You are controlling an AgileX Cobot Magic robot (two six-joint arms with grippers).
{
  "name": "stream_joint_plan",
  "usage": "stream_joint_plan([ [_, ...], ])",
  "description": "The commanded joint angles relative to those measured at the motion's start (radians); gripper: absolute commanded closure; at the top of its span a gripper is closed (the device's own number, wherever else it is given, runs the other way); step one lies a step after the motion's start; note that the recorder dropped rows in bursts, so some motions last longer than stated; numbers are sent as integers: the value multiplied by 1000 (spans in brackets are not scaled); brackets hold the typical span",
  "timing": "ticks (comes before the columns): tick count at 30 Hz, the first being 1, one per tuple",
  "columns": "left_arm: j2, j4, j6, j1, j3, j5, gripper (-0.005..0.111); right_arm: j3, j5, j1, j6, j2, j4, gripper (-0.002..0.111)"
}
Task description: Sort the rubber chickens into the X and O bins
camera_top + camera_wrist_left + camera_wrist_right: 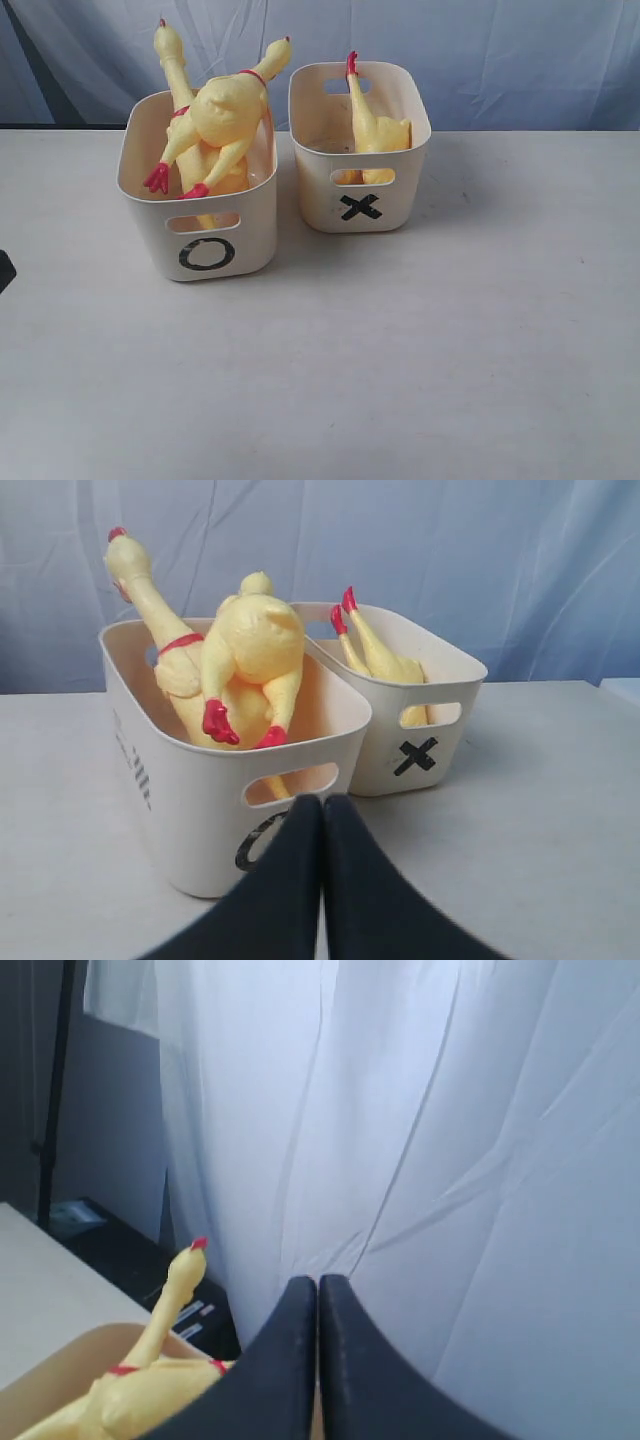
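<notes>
Two cream bins stand side by side on the table. The O bin [205, 235] [190, 810] holds two long rubber chickens with red neck bands: one [175, 75] [150, 595] stretches its neck up over the rim, the other [230, 110] [255, 645] lies across it with its red feet [158, 180] at the front rim. The X bin [360, 185] [450, 730] holds a small thin chicken [362, 110] [375, 655] and a stubby yellow piece [395, 135]. My left gripper [322, 800] is shut and empty in front of the O bin. My right gripper [318, 1282] is shut and empty, with a long chicken [170, 1300] beside it.
A pale blue curtain [480, 50] hangs behind the table [400, 350]. A dark shape [4, 270] pokes in at the left edge of the exterior view. Neither arm shows otherwise there. A dark stand [50, 1110] is off the table's far side.
</notes>
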Motion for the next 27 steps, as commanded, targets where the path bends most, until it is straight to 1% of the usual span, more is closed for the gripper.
stream_joint_plan([
  [1,-31,0,0,77,4,-5,107,-4,-6,-2,0,-114,0,107],
  [6,-99,0,0,168,4,-5,107,-4,-6,-2,0,-255,0,107],
  [9,-154,0,0,238,4,-5,107,-4,-3,-11,0,-351,0,107],
  [14,-226,0,0,374,4,-5,107,-4,-5,-70,0,-510,0,107],
  [17,-249,0,0,431,4,-5,107,-4,-9,-118,0,-608,0,107],
  [20,-253,0,0,452,4,-5,107,-4,-9,-174,0,-686,0,107],
  [23,-253,0,0,455,4,-5,107,-4,-9,-219,0,-759,0,107],
  [27,-253,3,0,455,4,-7,107,-4,-9,-224,0,-846,0,107],
])
